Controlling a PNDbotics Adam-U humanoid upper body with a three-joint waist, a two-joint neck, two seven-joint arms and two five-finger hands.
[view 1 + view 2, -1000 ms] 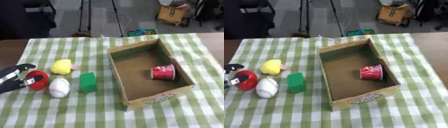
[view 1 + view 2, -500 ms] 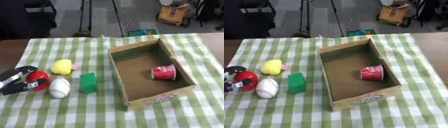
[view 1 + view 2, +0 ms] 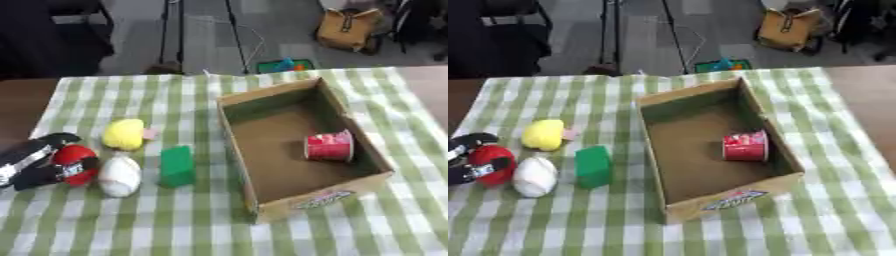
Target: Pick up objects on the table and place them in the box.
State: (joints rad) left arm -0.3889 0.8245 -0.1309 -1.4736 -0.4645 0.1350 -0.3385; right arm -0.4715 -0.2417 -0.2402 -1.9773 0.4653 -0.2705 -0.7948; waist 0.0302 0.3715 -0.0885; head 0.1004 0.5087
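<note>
fingers (image 3: 39,176) of the left hand (image 3: 26,162) curl round the red ball (image 3: 74,163) at the left edge of the table (image 3: 210,230), one above it and one below. compared with a second ago the hand reaches further round the ball, which has not shifted on the cloth: judged, the grasp is just closing and the lift has not begun. the right hand shows in no view.

near to far, counted: one cardboard box (image 3: 262,195), open-topped, standing right of centre, its printed near wall toward the near edge; one red cup (image 3: 330,146) lying on its side inside the box against the right wall, so one item is judged already placed. four objects lie outside the box in a cluster toward the left edge: one white baseball (image 3: 120,175) just beside the red ball; one green block (image 3: 178,165) between the baseball and the box; one red ball, not yet held; one yellow rounded object (image 3: 124,134) furthest back, with a small pink piece (image 3: 150,133) touching its right side.

judged, four placements remain.
</note>
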